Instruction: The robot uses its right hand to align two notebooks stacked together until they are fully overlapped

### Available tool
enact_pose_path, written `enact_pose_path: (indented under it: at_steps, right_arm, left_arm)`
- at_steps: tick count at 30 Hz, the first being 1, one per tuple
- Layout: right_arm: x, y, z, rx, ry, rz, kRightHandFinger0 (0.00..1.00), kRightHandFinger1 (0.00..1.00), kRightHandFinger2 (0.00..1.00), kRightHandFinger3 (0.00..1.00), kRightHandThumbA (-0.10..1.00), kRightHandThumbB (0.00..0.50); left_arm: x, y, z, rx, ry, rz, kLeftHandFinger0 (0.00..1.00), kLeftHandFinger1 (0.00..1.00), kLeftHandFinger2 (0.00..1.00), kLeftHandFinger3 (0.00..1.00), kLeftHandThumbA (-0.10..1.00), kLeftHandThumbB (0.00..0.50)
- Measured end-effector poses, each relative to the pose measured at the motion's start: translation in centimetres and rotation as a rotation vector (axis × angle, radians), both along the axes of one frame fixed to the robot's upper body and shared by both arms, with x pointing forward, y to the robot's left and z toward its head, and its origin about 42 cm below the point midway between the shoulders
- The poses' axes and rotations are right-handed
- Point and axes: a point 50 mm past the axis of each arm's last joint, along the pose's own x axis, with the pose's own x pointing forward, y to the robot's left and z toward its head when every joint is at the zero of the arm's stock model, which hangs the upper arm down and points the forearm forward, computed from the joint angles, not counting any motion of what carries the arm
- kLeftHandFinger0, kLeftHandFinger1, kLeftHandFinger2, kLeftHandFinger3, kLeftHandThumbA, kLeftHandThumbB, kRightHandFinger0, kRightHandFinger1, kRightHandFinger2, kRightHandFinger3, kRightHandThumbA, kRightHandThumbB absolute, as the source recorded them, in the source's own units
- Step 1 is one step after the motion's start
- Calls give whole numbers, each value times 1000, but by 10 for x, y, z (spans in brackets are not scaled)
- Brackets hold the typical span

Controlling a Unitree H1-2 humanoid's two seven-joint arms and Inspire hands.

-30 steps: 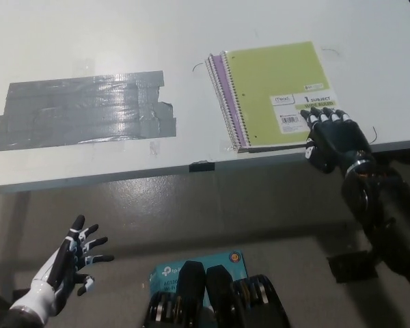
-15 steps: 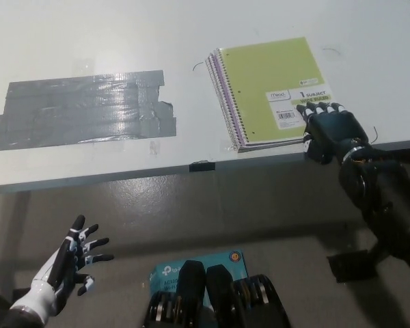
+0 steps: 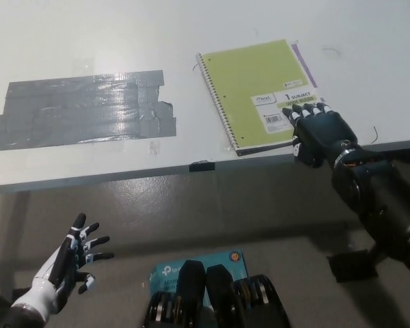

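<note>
A lime-green spiral notebook (image 3: 253, 85) lies on the white table (image 3: 123, 34), its wire spine at the left. Under it lies a purple notebook (image 3: 305, 63), showing only as a thin strip along the green one's right edge. My black right hand (image 3: 317, 132) rests with its fingertips (image 3: 305, 108) on the green cover's lower right corner, near the label, fingers together and holding nothing. My white left hand (image 3: 70, 263) hangs open below the table edge at the lower left.
A patch of grey duct tape (image 3: 85, 108) covers the table's left part. The table's front edge (image 3: 157, 172) runs across the middle. A teal box (image 3: 195, 270) lies on the floor below. A small black clip (image 3: 202, 165) sits on the edge.
My right hand has slid left with the green notebook. The purple pages that showed at the left spine are now covered, and a purple strip shows at the right edge.
</note>
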Motion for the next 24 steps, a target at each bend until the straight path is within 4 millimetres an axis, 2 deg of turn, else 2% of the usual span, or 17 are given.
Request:
enact_pose_path:
  at_steps: [1,4,7,8,10,13,15,16,18,20,21,24]
  right_arm:
    - [0,0,0,-1,-1,3,1000,1000,1000,1000,1000,322]
    - [0,-2,0,-7,-8,7,1000,1000,1000,1000,1000,329]
    - [0,-3,0,-14,-13,4,1000,1000,1000,1000,1000,364]
    - [0,-3,0,-16,-15,2,1000,1000,1000,1000,1000,388]
    - [0,-5,0,-21,-20,-13,1000,1000,1000,1000,1000,386]
    - [0,-7,0,-19,-24,-39,1000,1000,1000,1000,1000,365]
    - [0,-8,0,-14,-25,-57,1000,1000,1000,1000,1000,377]
    - [-1,-9,0,-12,-25,-68,1000,1000,1000,1000,1000,384]
    - [-3,-10,0,-5,-23,-91,1000,1000,1000,1000,1000,401]
    - [-4,-9,0,-3,-17,-113,1000,1000,1000,1000,1000,401]
    - [-4,-8,0,-3,-14,-122,1000,1000,1000,1000,1000,401]
    - [-4,-7,1,1,-6,-150,1000,1000,1000,1000,1000,405]
  left_arm:
    - [0,0,0,0,0,0,714,787,884,1000,1000,408]
    - [1,0,1,1,-1,-1,716,776,886,1000,1000,415]
    - [1,0,1,1,-2,-1,682,757,880,1000,1000,424]
    - [1,0,1,1,-2,-1,678,762,876,1000,1000,408]
    - [1,0,1,1,-2,-1,599,715,867,1000,1000,412]
    - [0,0,1,1,-2,0,549,705,872,1000,1000,412]
    - [0,0,1,1,-1,0,556,711,876,1000,1000,449]
    - [0,0,0,1,-1,0,661,762,889,1000,1000,438]
    - [-1,0,0,1,0,1,718,797,902,1000,1000,434]
    - [-1,0,-1,0,2,3,718,792,900,1000,1000,433]
    - [-2,1,-1,0,3,3,714,786,881,1000,1000,455]
    - [-3,0,-2,-2,5,4,696,764,881,1000,1000,449]
